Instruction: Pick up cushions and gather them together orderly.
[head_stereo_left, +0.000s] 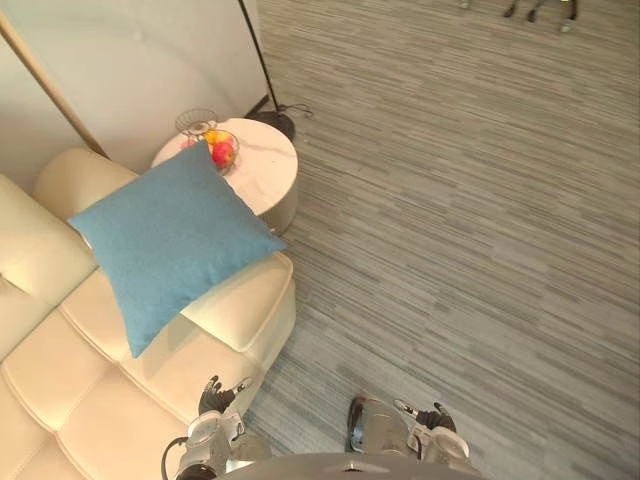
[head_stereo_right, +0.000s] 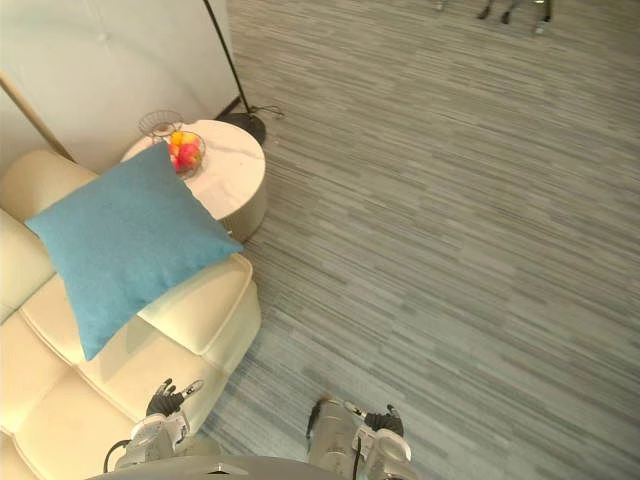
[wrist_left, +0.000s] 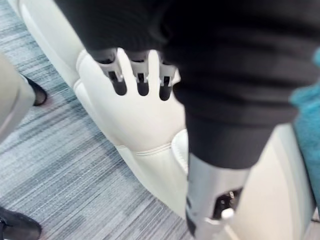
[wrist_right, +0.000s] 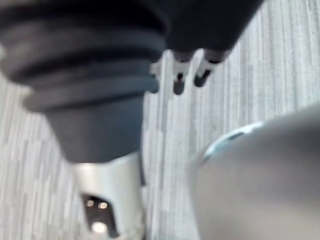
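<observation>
Left hand, right hand slack and empty, cushion on sofa, fruit in bowl

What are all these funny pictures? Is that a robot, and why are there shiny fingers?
Yes, it's a robot that stands up like a person. The two wide pictures come from cameras in its head, looking down. The two close-up pictures come from small cameras on its wrists, so you see its own fingers from very near. Its left hand hangs beside the cream sofa. Its right hand hangs over the grey carpet. Both hands are open and hold nothing. A blue cushion lies on the sofa's arm. Next to it stands a round white table with a bowl of fruit. The robot's job is to gather cushions neatly.
</observation>
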